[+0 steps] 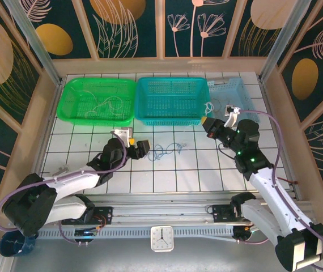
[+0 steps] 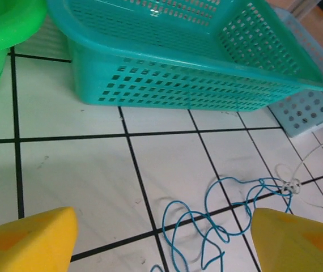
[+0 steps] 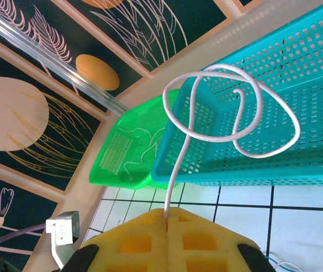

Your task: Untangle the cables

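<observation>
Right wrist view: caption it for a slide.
Shut yellow-padded right gripper holds a looping cream-white cable up before the teal perforated plastic basket, green plastic basket beyond.

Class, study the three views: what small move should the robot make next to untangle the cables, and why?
Probably lower the open left hand and close it on the blue cable near the small knot. The right hand is shut on a white cable, lifted beside the teal basket, while a white strand meets the blue at that knot.
</observation>
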Controlling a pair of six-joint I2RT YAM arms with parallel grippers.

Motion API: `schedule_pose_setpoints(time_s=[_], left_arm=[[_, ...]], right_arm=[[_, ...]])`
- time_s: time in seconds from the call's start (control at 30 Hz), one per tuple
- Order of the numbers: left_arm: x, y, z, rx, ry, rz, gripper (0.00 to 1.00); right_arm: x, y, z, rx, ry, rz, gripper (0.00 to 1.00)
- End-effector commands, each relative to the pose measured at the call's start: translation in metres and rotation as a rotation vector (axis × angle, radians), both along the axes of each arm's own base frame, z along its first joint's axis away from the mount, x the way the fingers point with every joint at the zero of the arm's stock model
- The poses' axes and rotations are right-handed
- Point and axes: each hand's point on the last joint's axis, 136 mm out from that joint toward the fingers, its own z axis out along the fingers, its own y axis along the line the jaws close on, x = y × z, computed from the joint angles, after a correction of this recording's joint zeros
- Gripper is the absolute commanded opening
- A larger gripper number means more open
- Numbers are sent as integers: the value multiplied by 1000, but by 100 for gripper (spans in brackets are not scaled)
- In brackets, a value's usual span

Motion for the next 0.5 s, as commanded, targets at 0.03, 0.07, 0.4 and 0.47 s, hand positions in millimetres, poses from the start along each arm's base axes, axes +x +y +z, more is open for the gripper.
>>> schedule_pose_setpoints(time_s=[0.03, 0.07, 0.4, 0.47], left_arm=[[3, 0, -15, 40, 88, 13, 80], [2, -3, -20, 47, 103, -3, 80], [-15, -22, -52, 39, 248, -118, 78], [-17, -24, -55, 34, 258, -132, 76]], right_arm=[[-1, -1, 12, -1, -55, -12, 0], [-1, -1, 12, 1, -54, -11, 0], [-2, -2, 14, 4, -64, -17, 0], [-1, -2, 12, 3, -61, -18, 0]])
